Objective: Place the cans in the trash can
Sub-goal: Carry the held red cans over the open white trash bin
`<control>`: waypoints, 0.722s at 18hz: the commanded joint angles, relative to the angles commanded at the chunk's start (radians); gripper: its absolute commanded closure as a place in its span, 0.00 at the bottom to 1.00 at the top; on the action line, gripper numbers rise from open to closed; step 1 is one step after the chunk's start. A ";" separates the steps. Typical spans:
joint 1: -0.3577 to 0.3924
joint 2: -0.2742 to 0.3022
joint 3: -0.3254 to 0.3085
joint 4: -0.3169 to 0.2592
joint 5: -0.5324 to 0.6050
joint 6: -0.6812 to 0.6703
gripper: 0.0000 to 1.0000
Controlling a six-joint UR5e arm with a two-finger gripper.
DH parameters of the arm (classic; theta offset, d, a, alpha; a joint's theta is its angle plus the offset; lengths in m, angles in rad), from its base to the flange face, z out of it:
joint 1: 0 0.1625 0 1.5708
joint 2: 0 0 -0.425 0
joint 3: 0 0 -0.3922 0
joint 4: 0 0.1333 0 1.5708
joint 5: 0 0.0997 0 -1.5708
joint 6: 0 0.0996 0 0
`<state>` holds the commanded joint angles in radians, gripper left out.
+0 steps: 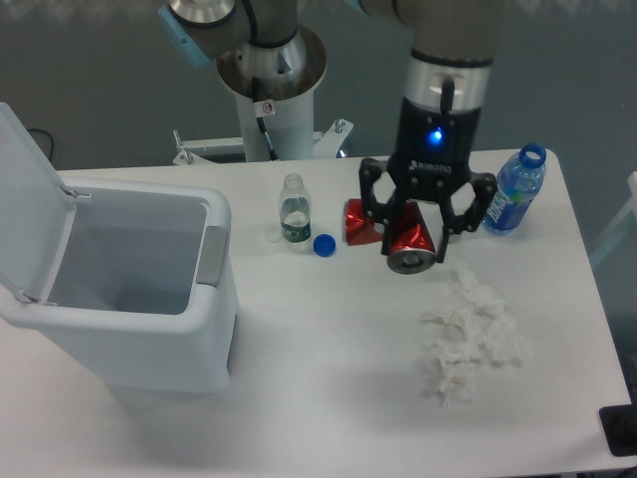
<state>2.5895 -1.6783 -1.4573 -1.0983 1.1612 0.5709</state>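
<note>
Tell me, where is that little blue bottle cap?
The blue cap lies on the table's middle, between the small clear bottle and a red can.

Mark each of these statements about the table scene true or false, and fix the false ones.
1. The trash can has its lid open. True.
2. The end effector grips a red can. True.
3. The second red can is already in the trash can. False: it lies on the table, just left of the gripped one.
4. The blue-labelled water bottle lies on its side. False: it stands upright near the table's right edge.
5. A loose blue bottle cap sits beside the small clear bottle. True.
6. The crumpled tissue is inside the bin. False: it lies on the table.
</note>
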 joint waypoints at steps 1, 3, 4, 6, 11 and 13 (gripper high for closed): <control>-0.018 0.008 -0.002 0.000 -0.003 -0.032 0.37; -0.061 0.012 -0.002 0.014 -0.006 -0.086 0.37; -0.081 0.018 -0.002 0.029 -0.006 -0.101 0.36; -0.113 0.023 -0.003 0.055 -0.006 -0.109 0.36; -0.209 0.026 -0.005 0.057 -0.006 -0.152 0.36; -0.236 0.026 -0.005 0.057 -0.006 -0.157 0.36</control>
<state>2.3533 -1.6521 -1.4619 -1.0416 1.1551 0.4142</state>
